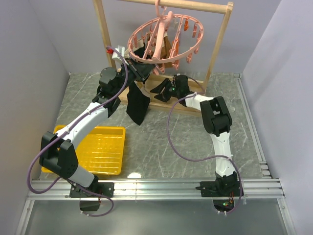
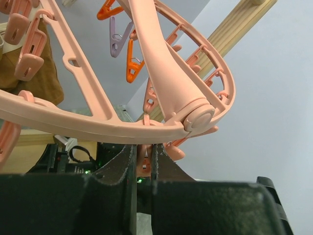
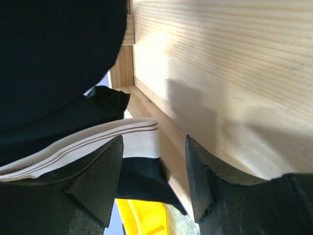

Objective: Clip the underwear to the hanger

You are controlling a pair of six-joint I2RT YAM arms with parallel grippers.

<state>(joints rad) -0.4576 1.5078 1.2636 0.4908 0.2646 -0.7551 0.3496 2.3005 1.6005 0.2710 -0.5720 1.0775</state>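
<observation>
Pinching peg under hanger rim, left gripper, right gripper spread by rack

Made up of 2 arms, left arm and right arm: white link shells between bulky black joint housings. Bolted through black base blocks onto the aluminium rail. Trailed by 1 purple-grey cable apiece, rising from the rail along the links. Dotted with green and red lights at the right base, on the near side of the rail. Tipped, far beyond the rail, with black wedge-shaped fingers, coarse and grainy.
</observation>
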